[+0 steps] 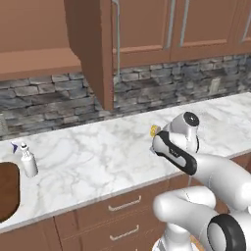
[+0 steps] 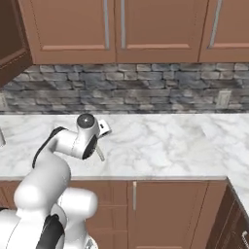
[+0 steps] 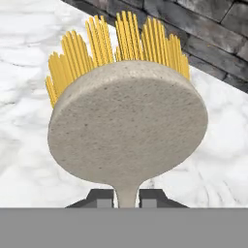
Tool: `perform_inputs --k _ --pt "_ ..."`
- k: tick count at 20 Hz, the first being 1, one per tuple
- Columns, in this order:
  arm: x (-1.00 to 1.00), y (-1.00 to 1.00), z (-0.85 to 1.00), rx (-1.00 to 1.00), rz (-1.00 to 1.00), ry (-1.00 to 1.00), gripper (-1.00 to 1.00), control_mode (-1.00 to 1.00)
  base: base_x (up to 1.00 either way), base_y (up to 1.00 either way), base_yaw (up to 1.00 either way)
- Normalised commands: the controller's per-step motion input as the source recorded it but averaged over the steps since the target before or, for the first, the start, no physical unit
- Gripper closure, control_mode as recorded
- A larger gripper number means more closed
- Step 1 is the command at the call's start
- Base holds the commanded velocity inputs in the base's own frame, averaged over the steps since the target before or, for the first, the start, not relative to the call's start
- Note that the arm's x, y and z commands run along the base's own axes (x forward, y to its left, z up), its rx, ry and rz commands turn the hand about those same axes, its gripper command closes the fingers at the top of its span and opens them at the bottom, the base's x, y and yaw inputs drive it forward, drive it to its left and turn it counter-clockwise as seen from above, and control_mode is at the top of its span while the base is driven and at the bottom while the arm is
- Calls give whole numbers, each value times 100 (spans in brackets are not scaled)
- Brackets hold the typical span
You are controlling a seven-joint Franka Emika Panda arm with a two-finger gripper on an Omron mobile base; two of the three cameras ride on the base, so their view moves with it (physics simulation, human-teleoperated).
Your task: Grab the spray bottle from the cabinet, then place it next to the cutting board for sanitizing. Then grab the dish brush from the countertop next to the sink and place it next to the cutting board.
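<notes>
The dish brush [image 3: 127,131] is clamped by its handle between the fingers of the gripper [image 3: 127,197], above the countertop [image 1: 98,157]. The spray bottle [image 1: 28,160] is stood upright beside the cutting board [image 1: 7,191], well back from the countertop's front edge.

The small white translucent spray bottle [image 1: 27,161] stands on the white marble tabletop [image 1: 98,157], just right of the dark brown oblong wooden cutting board [image 1: 7,188] at the left edge. Well to their right, the pale-handled dish brush with yellow bristles [image 3: 127,126] sits between the fingers [image 3: 101,197], above the tabletop, before the stone backsplash [image 1: 162,81]. Reddish-brown wooden wall cabinets [image 1: 147,24] hang above.
</notes>
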Motion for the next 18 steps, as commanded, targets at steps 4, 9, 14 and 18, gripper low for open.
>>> perform_inputs --k 4,9,14,18 --pt "0 0 0 0 0 0 100 100 -70 86 20" --pt "0 0 0 0 0 0 100 100 -77 88 19" --pt "0 0 0 0 0 0 100 100 27 100 10" --pt "0 0 0 0 0 0 100 100 26 82 8"
